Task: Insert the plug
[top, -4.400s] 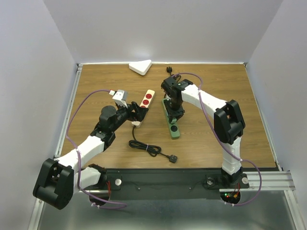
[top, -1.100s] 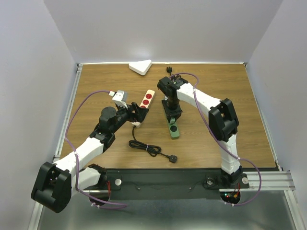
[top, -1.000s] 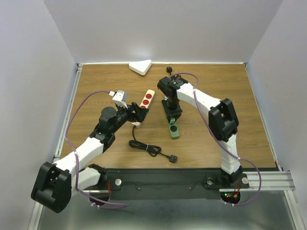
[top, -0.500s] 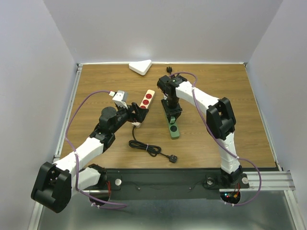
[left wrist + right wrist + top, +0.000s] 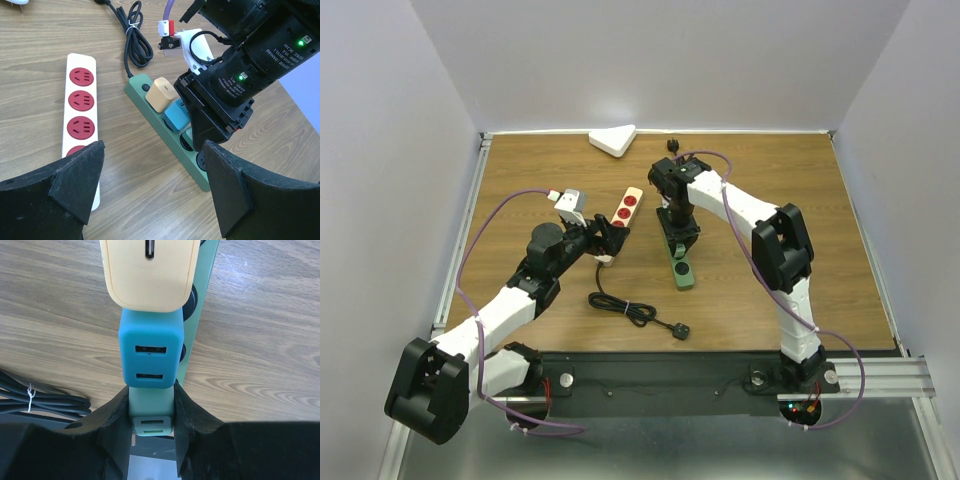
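**Overhead view:** The right gripper (image 5: 678, 240) is pointing straight down onto a green power strip (image 5: 682, 273), and the strip's free end is showing just past the gripper on the side toward the arm bases. The left gripper (image 5: 610, 238) is sitting near it on the left, over the near end of a white power strip (image 5: 631, 203). A loose black cable (image 5: 623, 307) is lying closer to the bases than either gripper.

**Left wrist view:** The left gripper (image 5: 152, 147) is standing wide open and holding nothing, with the white power strip under its left finger. The right gripper (image 5: 197, 132) is ahead of it, on the green strip right behind a blue adapter (image 5: 175, 116) and a beige adapter (image 5: 162, 94).

**Right wrist view:** The right gripper (image 5: 151, 397) is clamping a pale green plug (image 5: 152, 426) between its fingers. The blue adapter is touching the plug's far side. I cannot tell whether the prongs are seated.

**What could go wrong:**
- The plug is pressing tight against the blue adapter, so it could catch on that edge and tilt.
- Nothing is pinning the green strip, so a push that is off-centre could slide or tip it and make the prongs miss.
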Available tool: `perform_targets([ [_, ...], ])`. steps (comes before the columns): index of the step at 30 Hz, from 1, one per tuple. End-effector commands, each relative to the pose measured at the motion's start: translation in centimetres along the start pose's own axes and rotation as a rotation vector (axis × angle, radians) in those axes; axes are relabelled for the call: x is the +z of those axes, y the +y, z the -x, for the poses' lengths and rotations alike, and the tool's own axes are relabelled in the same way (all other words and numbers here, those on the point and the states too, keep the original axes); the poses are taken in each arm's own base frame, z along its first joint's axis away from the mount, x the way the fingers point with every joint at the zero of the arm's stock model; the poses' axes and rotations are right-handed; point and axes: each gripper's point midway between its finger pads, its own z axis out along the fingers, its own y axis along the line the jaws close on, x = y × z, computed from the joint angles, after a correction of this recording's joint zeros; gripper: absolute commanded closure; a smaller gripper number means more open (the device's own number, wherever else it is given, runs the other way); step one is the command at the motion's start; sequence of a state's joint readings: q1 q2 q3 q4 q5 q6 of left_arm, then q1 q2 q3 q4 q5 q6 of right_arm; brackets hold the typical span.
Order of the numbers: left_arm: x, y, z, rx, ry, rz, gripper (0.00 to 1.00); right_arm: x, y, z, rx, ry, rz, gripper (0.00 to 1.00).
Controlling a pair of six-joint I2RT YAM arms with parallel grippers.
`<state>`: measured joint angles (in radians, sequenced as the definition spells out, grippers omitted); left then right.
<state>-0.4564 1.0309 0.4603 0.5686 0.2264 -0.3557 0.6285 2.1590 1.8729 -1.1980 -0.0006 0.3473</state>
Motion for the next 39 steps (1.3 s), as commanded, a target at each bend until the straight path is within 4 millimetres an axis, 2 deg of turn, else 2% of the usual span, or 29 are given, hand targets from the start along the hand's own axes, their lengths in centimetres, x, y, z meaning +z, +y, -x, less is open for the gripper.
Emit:
perform_targets([
  [1,-0.1,-0.5,1.0,0.022,-0.039,-0.017,0.09,6.6,-2.5,2.2,0.010,-0.039,-0.130,1.00],
  [7,-0.1,-0.5,1.1,0.022,-0.041,-0.018,0.09,7.3,-1.7,3.9,-0.002,-0.057,-0.112,1.00],
  [11,-0.2,-0.5,1.0,0.022,-0.039,-0.020,0.09,8.5,-1.8,3.6,-0.008,-0.036,-0.117,0.99],
  [19,-0.1,-0.6,1.0,0.020,-0.037,-0.023,0.09,9.4,-2.7,3.0,-0.002,-0.044,-0.154,0.99],
  [26,-0.1,-0.7,1.0,0.016,-0.037,-0.026,0.09,9.5,-2.8,4.5,0.008,-0.085,-0.175,1.00],
  [29,-0.1,-0.7,1.1,0.018,-0.040,-0.027,0.09,10.5,-2.8,4.2,0.028,-0.089,-0.172,1.00],
  [34,-0.1,-0.6,1.0,0.019,-0.037,-0.026,0.09,10.2,-3.3,3.7,0.049,-0.118,-0.183,1.00],
  [39,-0.1,-0.7,1.1,0.020,-0.041,-0.028,0.09,11.2,-3.7,2.7,0.057,-0.112,-0.193,1.00],
])
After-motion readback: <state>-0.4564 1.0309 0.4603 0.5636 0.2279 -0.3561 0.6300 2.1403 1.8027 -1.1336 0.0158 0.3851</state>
